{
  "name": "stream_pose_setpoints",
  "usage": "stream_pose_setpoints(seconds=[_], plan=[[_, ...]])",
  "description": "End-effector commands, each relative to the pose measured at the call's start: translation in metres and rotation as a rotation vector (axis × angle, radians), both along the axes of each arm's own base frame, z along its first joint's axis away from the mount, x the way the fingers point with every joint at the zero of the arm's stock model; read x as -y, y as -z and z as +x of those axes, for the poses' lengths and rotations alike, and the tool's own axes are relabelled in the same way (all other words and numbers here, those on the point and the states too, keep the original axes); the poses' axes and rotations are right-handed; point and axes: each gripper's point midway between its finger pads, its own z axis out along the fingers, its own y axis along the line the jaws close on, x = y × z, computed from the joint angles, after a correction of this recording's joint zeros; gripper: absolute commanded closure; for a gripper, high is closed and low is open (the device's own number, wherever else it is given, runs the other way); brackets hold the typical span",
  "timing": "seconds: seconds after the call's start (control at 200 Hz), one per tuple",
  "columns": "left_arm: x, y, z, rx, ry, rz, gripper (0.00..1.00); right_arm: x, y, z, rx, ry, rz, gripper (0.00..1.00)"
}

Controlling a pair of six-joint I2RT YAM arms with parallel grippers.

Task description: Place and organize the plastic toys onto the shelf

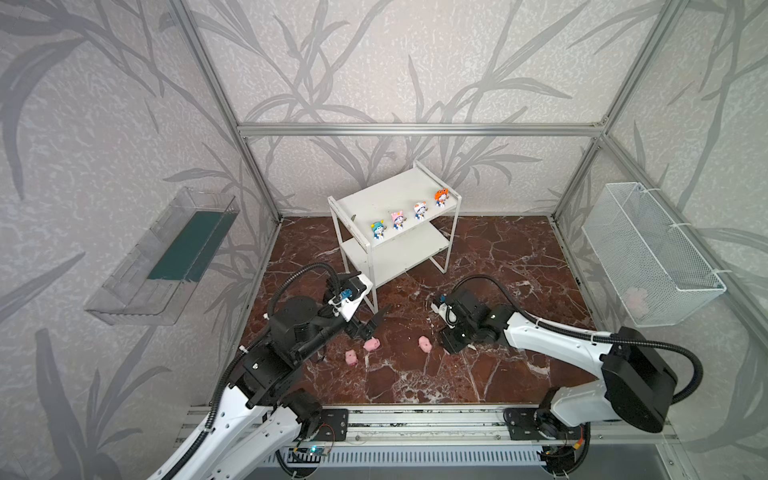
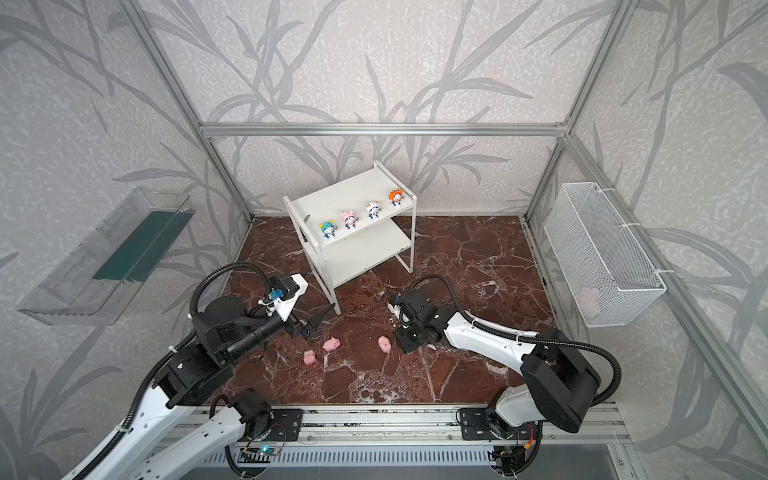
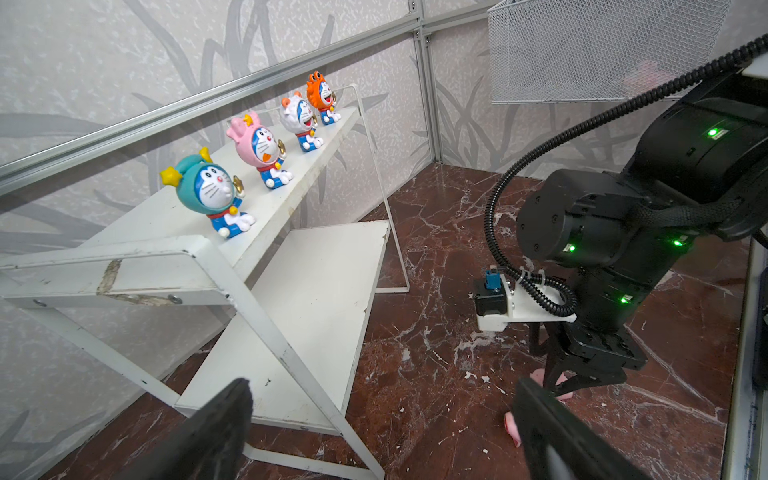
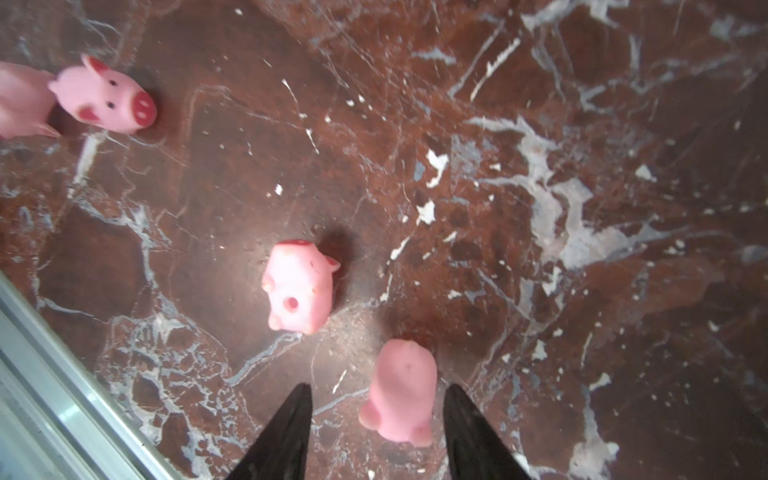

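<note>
Red-brown marble table (image 1: 478, 270) below me, grey leaf wallpaper all round. At the back stands the white shelf (image 1: 386, 195), with four hatted figurines (image 1: 419, 210) lined up along its top board. Four pink pigs (image 1: 372, 344) lie on the table. The left end effector (image 1: 376, 322) gapes wide and holds nothing. The right end effector (image 4: 379, 388) is part open, a finger either side of one pig (image 4: 401, 390).
</note>
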Motion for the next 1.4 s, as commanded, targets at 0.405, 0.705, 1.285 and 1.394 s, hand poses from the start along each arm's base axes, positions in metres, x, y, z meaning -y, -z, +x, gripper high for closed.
stream_pose_setpoints(seconds=[0.405, 0.705, 1.285, 1.394], plan=[[0.009, 0.006, -0.007, -0.015, 0.072, 0.009, 0.01, 0.014, 0.022, -0.009, -0.037, 0.01, -0.048, 0.45], [0.045, 0.038, -0.032, -0.263, 0.324, 0.077, 0.01, 0.01, 0.029, -0.007, -0.044, 0.012, -0.051, 0.5], [0.038, 0.064, -0.035, -0.398, 0.26, 0.09, 0.01, 0.005, 0.015, 0.004, 0.009, 0.006, -0.033, 0.81], [0.027, 0.062, -0.036, -0.365, 0.21, 0.08, 0.01, 0.0, 0.005, 0.01, 0.039, -0.001, -0.016, 0.8]])
